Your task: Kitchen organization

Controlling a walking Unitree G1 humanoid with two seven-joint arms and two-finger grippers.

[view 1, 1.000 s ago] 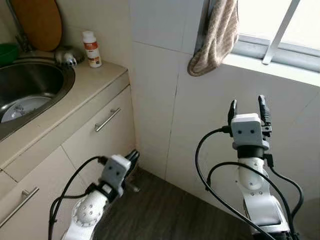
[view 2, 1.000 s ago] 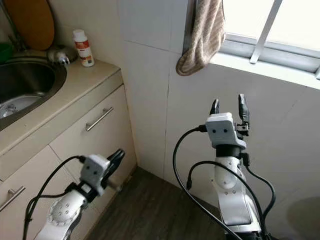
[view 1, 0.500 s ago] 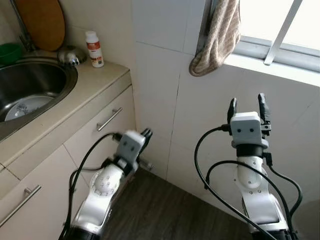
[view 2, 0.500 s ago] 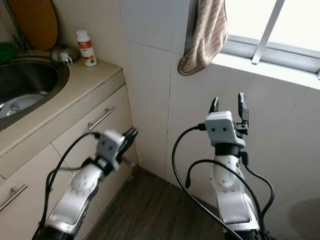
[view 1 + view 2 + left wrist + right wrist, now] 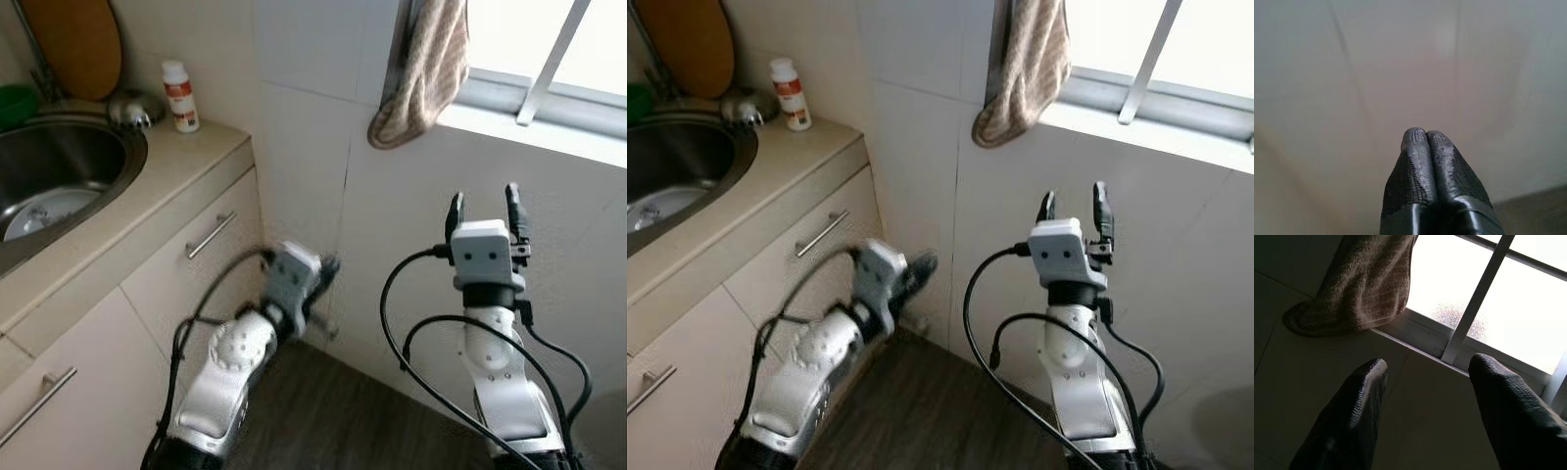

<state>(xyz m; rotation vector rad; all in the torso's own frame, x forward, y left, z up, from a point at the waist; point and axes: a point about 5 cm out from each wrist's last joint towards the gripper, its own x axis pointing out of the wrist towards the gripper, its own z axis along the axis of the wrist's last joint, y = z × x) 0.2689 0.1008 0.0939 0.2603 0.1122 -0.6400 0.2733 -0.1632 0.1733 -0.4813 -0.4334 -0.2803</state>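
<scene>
Kitchen corner seen from the head camera. Beige table along the left, carrying a steel sink sunk into its top, with a pale plate lying in the basin. At the table's back right corner: white bottle with red label, upright, just beside a small metal dome-shaped object at the sink's rim. Behind the sink, leaning on the wall: round wooden board; green bowl at the far left edge. Below the table top, cabinet fronts with bar handles.

Tiled white wall beyond the table's right end. Higher up on the right, bright window with a pale frame; brown towel hanging from its left side, lower end draped over the sill edge.

Left hand, motion-blurred, raised low before the wall tiles, just past the table's right end and above the dark wood floor; fingers pressed together, tips touching, nothing between them, pointed at the plain wall.

Right hand held upright before the wall under the sill, below and to the right of the towel, well apart from it; fingers spread wide, empty, aimed up toward towel and window bar. Black cables looping beside the right arm.
</scene>
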